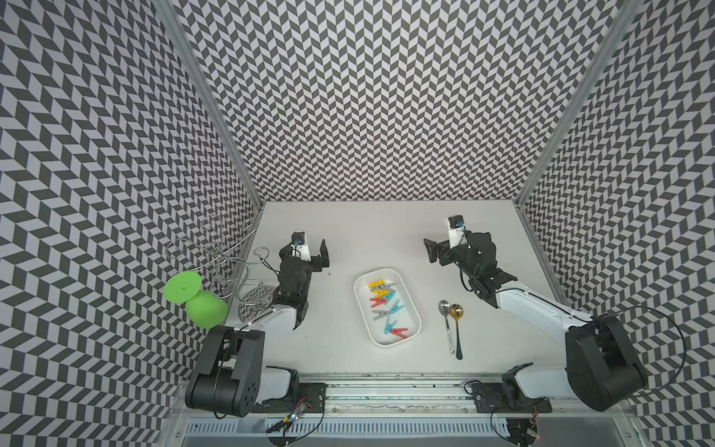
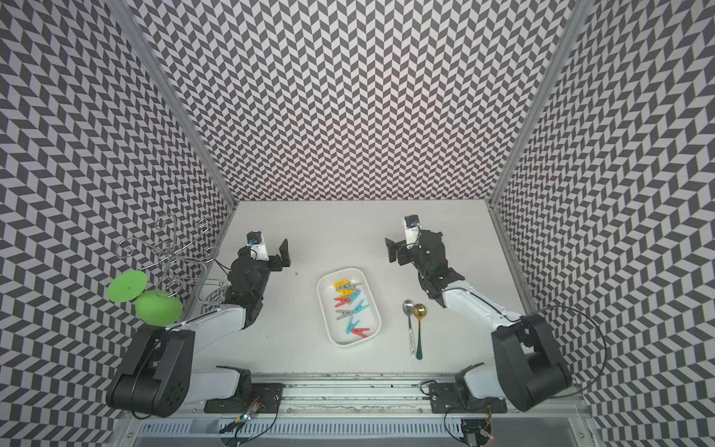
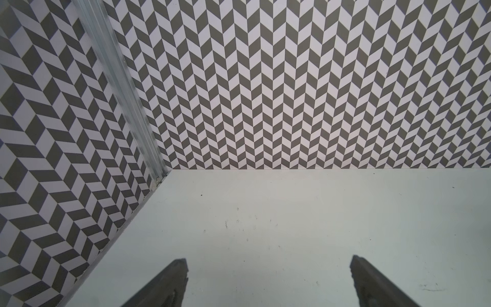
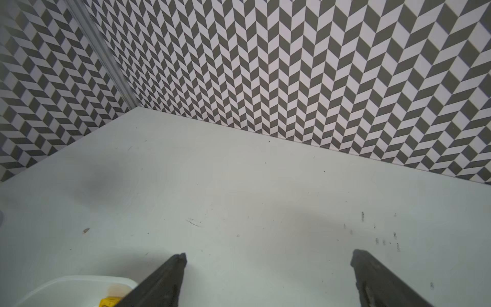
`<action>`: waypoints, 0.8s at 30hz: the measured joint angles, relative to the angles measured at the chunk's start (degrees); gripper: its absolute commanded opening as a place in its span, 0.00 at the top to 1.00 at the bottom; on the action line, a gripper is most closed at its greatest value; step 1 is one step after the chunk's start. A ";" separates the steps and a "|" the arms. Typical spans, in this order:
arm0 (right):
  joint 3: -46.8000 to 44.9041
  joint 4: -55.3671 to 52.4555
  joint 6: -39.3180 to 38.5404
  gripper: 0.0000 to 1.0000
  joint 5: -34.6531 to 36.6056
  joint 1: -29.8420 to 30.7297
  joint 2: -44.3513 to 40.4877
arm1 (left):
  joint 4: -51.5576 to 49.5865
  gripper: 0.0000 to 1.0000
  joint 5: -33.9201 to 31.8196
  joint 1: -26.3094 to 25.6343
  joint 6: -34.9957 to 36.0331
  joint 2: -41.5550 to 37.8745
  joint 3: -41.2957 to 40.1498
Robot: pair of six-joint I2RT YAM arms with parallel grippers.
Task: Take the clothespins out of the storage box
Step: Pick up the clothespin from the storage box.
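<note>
Pickup not begun: pins point(image 1: 388, 305) all in box point(image 1: 356, 300). Left gripper point(image 3: 268, 261) and right gripper point(image 4: 268, 259) are spread and empty. I judge the right gripper must next descend toward seven o'clock.

The shallow white plastic storage box point(image 4: 66, 281) is cut off at the right wrist picture's edge, as is the yellow plastic clothespin point(image 4: 109, 302) inside it.

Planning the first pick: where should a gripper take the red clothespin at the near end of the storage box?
Probably from straight above, pinching the red clothespin across its sides mid-body: it lies flat in the shallow storage box, whose rim blocks a low sideways approach, and a blue clothespin crowds one end.
</note>
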 measured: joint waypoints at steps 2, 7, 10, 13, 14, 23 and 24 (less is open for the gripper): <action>2.25 -4.74 1.75 0.00 -0.48 2.21 0.00 | -3.08 0.00 -1.18 -2.54 -0.04 -1.14 1.66; 4.17 -13.79 5.68 0.01 -2.03 9.64 0.00 | -10.21 0.00 -2.12 -8.50 -0.48 -2.27 6.47; 4.20 -17.03 7.76 0.00 -3.17 13.49 0.00 | -13.77 0.00 -2.01 -11.13 -1.49 -2.36 9.01; 4.74 -19.26 10.32 0.00 -3.34 17.14 0.68 | -16.24 0.00 -1.36 -12.76 -3.28 -2.58 10.12; 5.42 -20.11 11.32 0.00 -3.23 18.23 1.42 | -17.03 0.00 -1.09 -13.25 -3.98 -2.71 10.25; 8.87 -24.20 21.24 0.03 -0.15 26.49 8.28 | -23.02 0.00 -1.64 -20.00 -7.67 -7.34 10.27; 8.61 -24.28 22.12 0.05 0.00 27.06 8.46 | -23.34 0.01 -2.10 -20.98 -7.76 -8.33 10.23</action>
